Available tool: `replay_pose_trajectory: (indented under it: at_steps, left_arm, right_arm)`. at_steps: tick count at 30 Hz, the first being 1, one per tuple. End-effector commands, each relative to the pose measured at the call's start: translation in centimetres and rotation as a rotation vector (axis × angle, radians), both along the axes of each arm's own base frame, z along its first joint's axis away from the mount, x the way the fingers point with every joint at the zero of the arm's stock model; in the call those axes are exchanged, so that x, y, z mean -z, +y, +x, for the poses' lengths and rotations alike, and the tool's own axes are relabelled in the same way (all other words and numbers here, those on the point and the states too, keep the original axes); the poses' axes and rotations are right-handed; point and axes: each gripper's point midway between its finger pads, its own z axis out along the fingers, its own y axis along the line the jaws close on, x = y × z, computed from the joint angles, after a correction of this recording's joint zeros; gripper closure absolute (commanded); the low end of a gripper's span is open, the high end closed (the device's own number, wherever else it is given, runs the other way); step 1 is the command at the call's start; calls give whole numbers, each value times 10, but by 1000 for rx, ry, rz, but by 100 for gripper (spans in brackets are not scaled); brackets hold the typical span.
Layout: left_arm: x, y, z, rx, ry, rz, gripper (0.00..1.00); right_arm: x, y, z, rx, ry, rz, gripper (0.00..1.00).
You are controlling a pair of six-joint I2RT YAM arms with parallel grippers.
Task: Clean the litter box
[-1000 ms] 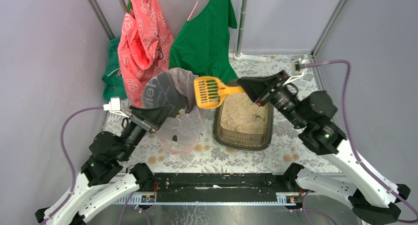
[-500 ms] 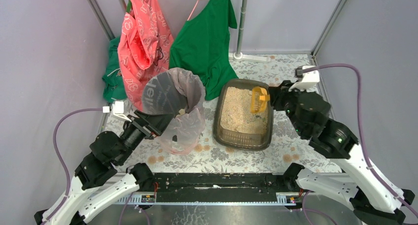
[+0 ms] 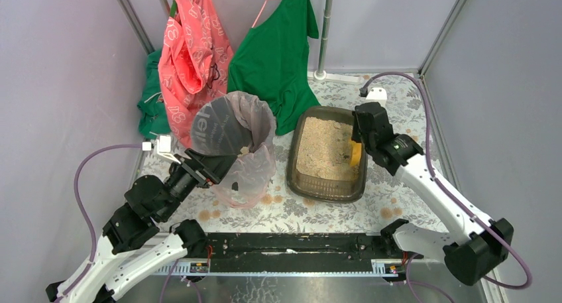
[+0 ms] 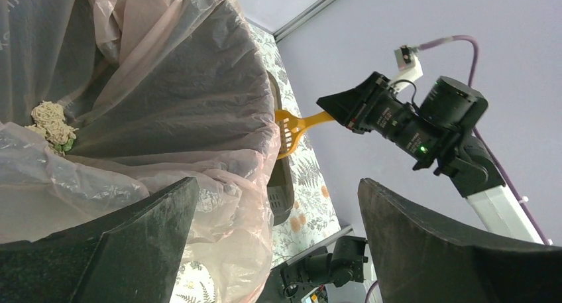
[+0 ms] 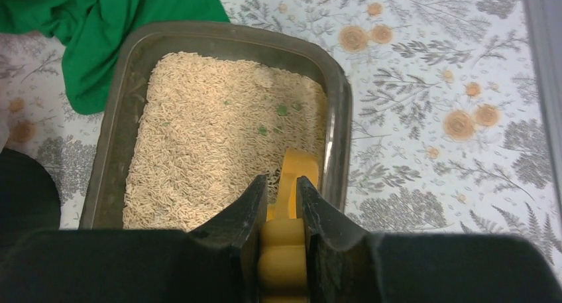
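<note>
Right gripper (image 5: pixel 281 183): yellow scoop (image 5: pixel 296 165) is being gripped tight.
Left gripper (image 4: pixel 275 183): is being held wide open, empty.
Danger: litter (image 5: pixel 212 137) could be flicked over the litter box (image 5: pixel 343 117) right wall by the scoop.

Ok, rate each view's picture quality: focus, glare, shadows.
Top external: even soft light, sharp, only faint shadows. Left wrist: mild sheen on the bag liner; the left gripper close up, dark, in shadow. Right wrist: litter in the litter box crisp; right gripper nearly black, soft-edged around the scoop.
</note>
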Motion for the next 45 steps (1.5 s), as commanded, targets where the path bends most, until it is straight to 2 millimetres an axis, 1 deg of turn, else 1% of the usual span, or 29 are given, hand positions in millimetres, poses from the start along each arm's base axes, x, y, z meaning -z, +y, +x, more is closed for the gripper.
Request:
replay_pose_trajectory:
  at_steps: [1, 5, 7, 9, 10, 11, 14, 16, 19, 23, 27, 29, 30, 32, 37, 38, 42, 45]
  left_arm:
    - [3, 2, -2, 4, -13, 20, 1]
    - [6, 6, -1, -13, -10, 28, 2]
    - [5, 8, -2, -19, -11, 28, 2]
    - [4, 11, -2, -27, -13, 30, 2]
    - [5, 12, -2, -32, -12, 35, 2]
    - [4, 14, -2, -34, -14, 36, 2]
    - [4, 15, -3, -35, -17, 38, 2]
    - [6, 14, -3, -34, -16, 40, 2]
    - [7, 14, -3, -35, -14, 36, 2]
    - [9, 15, -4, -36, -15, 36, 2]
    - [11, 19, -5, -43, -6, 47, 2]
    - [11, 21, -6, -46, -4, 50, 2]
    - [11, 21, -7, -46, -4, 48, 2]
    - [11, 22, -7, -48, -3, 46, 2]
    - [14, 20, -6, -46, 7, 47, 2]
    - [15, 19, -6, -43, 9, 48, 2]
    - [15, 15, -5, -33, 8, 43, 2]
    - [13, 15, -5, -28, 8, 45, 2]
  right_arm:
    - [-8, 20, 28, -61, -46, 30, 100]
    - [2, 28, 38, -63, 19, 5, 100]
    - [-3, 31, 37, -75, 24, 18, 100]
    - [-11, 31, 32, -86, 46, 21, 100]
    - [-20, 30, 30, -85, 59, 20, 100]
    - [-22, 26, 26, -75, 87, 3, 100]
    - [-27, 23, 14, -93, 134, -15, 100]
    - [-24, 21, 6, -106, 167, -29, 100]
    - [-9, 22, -1, -126, 202, -27, 100]
    - [27, 32, -8, -159, 237, 26, 100]
    - [57, 50, -15, -216, 259, 180, 100]
    - [66, 54, -18, -226, 270, 256, 100]
    - [74, 51, -20, -217, 282, 286, 100]
    - [80, 50, -22, -220, 286, 349, 100]
    - [90, 40, -24, -205, 275, 460, 100]
    - [95, 38, -24, -195, 284, 468, 100]
    - [111, 37, -29, -199, 284, 514, 100]
    - [115, 31, -31, -189, 257, 506, 100]
